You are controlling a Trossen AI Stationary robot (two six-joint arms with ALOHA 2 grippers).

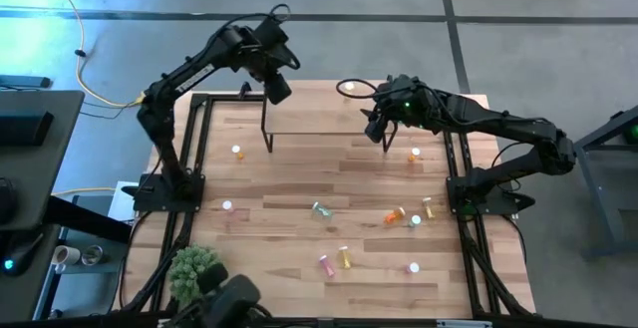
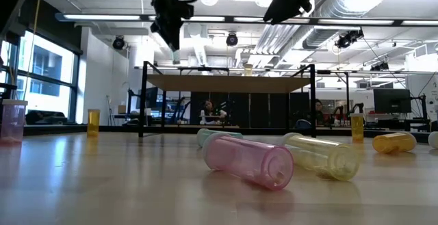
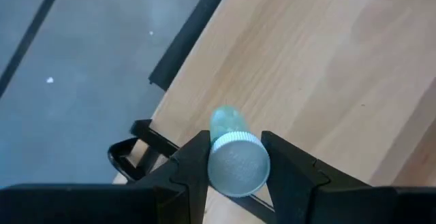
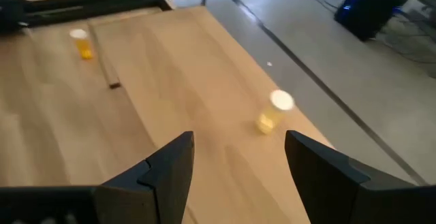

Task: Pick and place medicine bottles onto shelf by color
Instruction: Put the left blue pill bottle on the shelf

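Item in hand: one green bottle (image 3: 228, 125), white cap toward the wrist camera, clamped between the two fingers of the left claw (image 3: 235, 163), which is closed onto the cap end. It hangs above the left far corner of the shelf (image 1: 319, 119), not yet set down.

Shelf: light-wood platform on black legs at the far side of the table (image 1: 299, 268). One yellow bottle (image 1: 350, 89) stands on its far right part (also seen from the right wrist); no other bottle can be made out on the shelf with certainty.

Right claw (image 1: 377, 129): fingers spread wide, holding nothing, poised over the right end of the shelf.

Still on the table: an orange bottle (image 1: 237, 153) upright near the left shelf leg; another orange one (image 1: 415, 155) at the right; a bottle (image 1: 227, 206) at mid-left, only its white cap legible; a green bottle on its side (image 1: 321, 209); a cluster (image 1: 411, 214) of orange, yellow and green at the right; a pink and yellow pair (image 1: 335, 260) lying near the front; one more bottle (image 1: 413, 267) beside them.

Assessment: early stage. Roughly one placed, one in transit, about ten left to sort.
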